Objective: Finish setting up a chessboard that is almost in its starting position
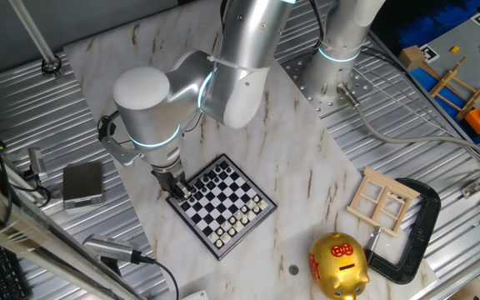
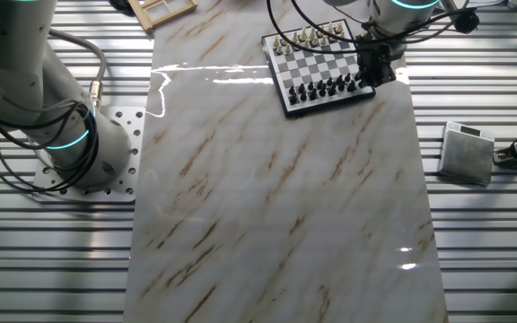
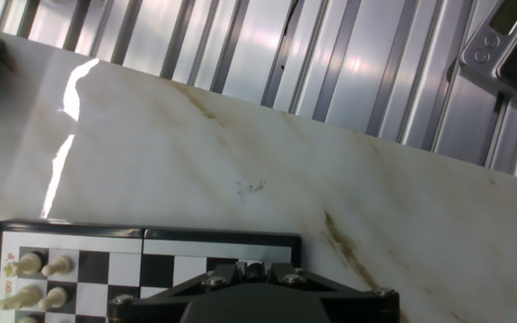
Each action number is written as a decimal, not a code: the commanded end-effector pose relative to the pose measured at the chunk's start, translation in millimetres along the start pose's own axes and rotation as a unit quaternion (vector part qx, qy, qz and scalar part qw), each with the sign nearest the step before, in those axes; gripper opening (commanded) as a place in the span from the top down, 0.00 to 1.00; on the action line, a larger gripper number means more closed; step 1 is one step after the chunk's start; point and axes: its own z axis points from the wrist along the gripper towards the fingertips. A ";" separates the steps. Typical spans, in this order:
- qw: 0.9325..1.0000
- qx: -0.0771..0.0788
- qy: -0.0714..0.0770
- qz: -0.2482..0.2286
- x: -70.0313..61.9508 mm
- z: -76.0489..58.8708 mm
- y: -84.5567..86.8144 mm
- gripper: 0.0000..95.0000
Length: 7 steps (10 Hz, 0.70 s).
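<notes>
The end effector [image 1: 176, 185], grip state hidden, hovers at the chessboard [image 1: 222, 205] corner; descending could topple neighbouring black pieces [image 2: 330, 88].

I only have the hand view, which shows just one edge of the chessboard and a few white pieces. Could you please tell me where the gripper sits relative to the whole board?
Observer: The gripper is down at one corner of the chessboard, at the end of the row of black pieces.
Operator: Thank you. Is it holding a piece?
Observer: I cannot tell. In both fixed views the fingers are too small and dark to show that.
Operator: Is anything else close to the board?
Observer: A gold piggy bank and a wooden window frame lie well apart from it, beyond the white side.
</notes>
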 end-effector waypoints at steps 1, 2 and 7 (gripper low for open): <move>1.000 0.000 0.001 0.000 -0.2 0.1 0.1 0.80; 1.000 0.000 0.001 0.000 -0.2 0.1 0.1 0.80; 1.000 -0.003 0.002 -0.005 1.6 -6.9 1.3 0.80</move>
